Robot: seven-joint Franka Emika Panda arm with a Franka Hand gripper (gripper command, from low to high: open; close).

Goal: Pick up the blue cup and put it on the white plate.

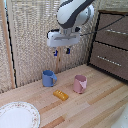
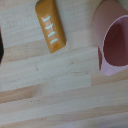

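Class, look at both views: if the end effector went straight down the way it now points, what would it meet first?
The end effector points down. The wrist view shows mostly bare wooden table, with the orange object and pink cup at the edges. Likely the table first, between them; depth is uncertain.

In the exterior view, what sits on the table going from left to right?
White plate → blue cup → orange bar → pink cup → wooden drawers.

pink cup (image 1: 80, 83), orange bar (image 1: 61, 94) beside it; wooden drawers (image 1: 110, 42)
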